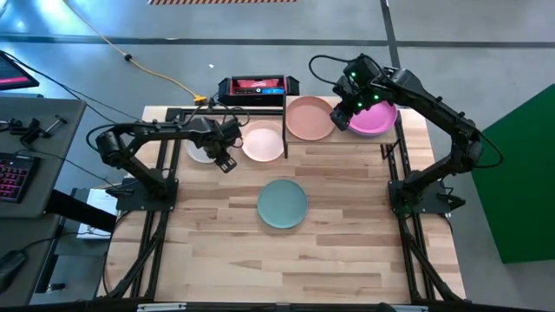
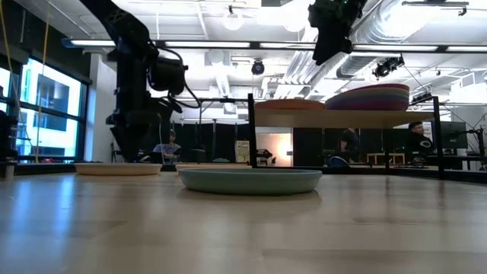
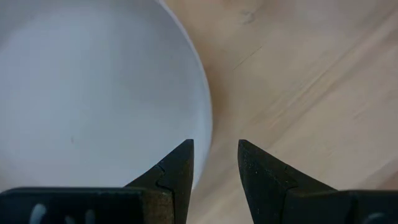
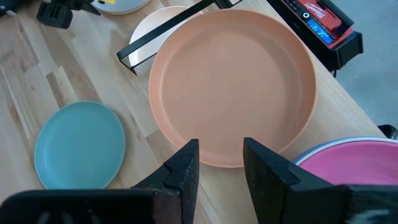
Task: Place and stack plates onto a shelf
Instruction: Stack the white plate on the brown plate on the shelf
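Note:
A grey-white plate (image 3: 93, 87) lies flat on the table at the far left (image 1: 198, 152). My left gripper (image 3: 215, 163) points down, open, one finger over the plate's rim and one over bare wood; whether they touch, I cannot tell. A pale plate (image 1: 263, 143) and a teal plate (image 1: 283, 204) lie flat on the table. On the shelf (image 2: 342, 119) sit a tan plate (image 4: 230, 81) and a stack topped by a magenta plate (image 1: 375, 119). My right gripper (image 4: 221, 158) hovers open above the tan plate's rim.
The shelf's black legs (image 1: 284, 130) stand right beside the pale plate. A red-and-black device (image 1: 258, 86) sits at the table's far edge. The near half of the tabletop (image 1: 286, 260) is bare wood.

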`<state>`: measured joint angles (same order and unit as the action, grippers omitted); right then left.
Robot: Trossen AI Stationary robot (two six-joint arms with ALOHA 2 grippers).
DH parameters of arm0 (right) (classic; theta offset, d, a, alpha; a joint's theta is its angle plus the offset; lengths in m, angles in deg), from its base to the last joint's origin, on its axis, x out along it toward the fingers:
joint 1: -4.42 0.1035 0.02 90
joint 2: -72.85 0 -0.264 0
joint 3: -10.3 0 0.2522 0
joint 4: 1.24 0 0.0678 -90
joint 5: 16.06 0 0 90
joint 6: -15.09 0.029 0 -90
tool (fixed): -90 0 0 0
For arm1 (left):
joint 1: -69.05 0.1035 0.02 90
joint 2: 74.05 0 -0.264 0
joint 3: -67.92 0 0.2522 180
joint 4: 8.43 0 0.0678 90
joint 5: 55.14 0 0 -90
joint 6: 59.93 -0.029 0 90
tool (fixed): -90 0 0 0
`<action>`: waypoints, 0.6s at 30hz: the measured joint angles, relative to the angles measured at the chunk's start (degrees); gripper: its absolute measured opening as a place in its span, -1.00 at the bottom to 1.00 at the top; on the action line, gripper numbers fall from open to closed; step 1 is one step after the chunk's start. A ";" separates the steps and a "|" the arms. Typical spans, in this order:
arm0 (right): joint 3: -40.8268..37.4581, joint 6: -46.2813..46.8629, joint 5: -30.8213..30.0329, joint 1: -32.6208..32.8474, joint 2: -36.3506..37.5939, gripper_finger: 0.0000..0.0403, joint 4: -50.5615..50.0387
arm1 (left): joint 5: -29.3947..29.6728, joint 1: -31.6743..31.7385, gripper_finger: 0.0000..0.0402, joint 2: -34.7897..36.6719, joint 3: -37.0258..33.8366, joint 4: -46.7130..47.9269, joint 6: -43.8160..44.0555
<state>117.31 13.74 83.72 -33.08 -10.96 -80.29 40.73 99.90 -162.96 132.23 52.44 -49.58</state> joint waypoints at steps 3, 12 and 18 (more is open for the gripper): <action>0.00 -0.01 -0.08 0.00 0.00 -0.48 0.00 | 0.03 0.00 -0.43 0.00 -0.82 -0.83 -0.02; 0.00 0.04 -0.07 0.00 0.00 -0.48 0.02 | 0.24 0.04 -0.43 -0.74 -3.06 -2.46 0.00; 0.00 1.13 -0.06 0.00 0.00 -0.48 0.04 | 2.16 0.44 -0.43 -2.04 -3.04 -3.80 0.29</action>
<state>117.31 14.87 83.65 -33.08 -10.96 -80.25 42.89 100.34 -165.00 129.19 48.64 -49.29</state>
